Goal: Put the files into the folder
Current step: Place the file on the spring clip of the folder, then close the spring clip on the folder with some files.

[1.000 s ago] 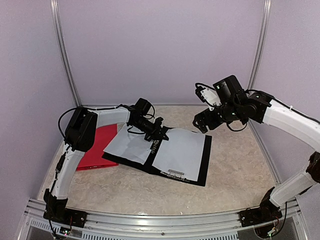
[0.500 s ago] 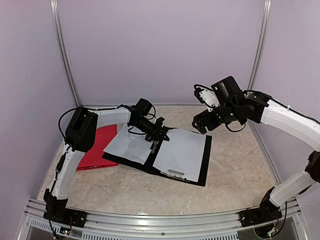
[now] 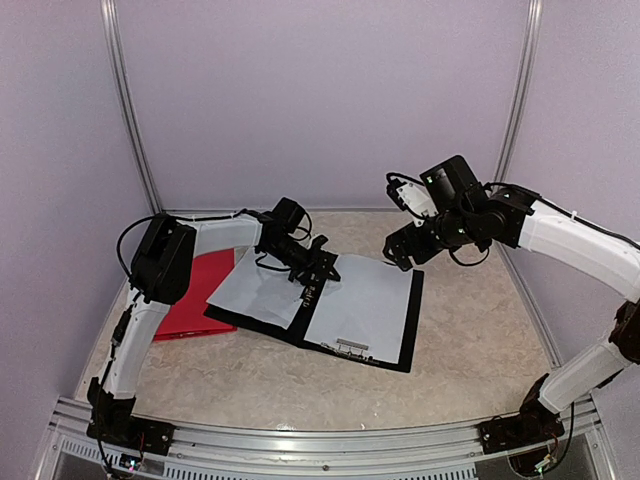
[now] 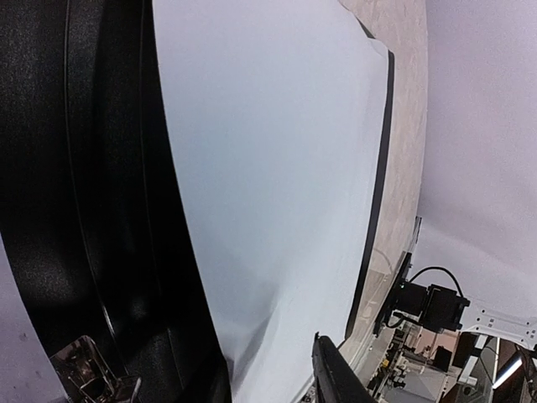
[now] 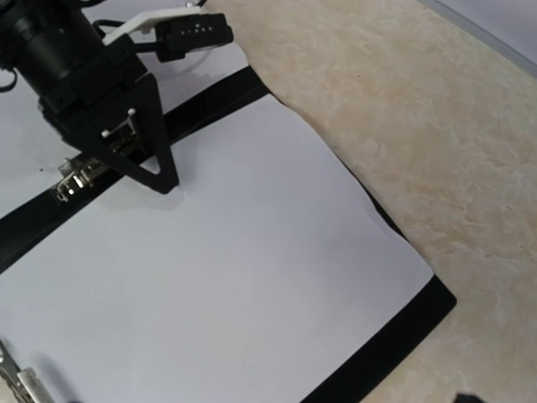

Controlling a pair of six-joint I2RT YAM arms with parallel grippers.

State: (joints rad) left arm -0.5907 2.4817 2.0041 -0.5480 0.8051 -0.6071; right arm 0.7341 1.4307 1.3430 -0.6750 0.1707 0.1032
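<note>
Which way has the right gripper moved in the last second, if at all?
Yes, slightly. In the top view the right gripper has drifted left, away from the right frame post, with no clear change in height.

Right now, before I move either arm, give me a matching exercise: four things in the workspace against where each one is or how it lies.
Things:
1. red folder
2. black folder
3. left hand
4. right hand

Places or states:
A. raised in the air near the black folder's far right corner
B. lying open, with white sheets on both halves
C. low over the middle of the black folder
D. flat at the far left of the table

Pairs: 1-D, 2-B, 3-C, 4-A
</note>
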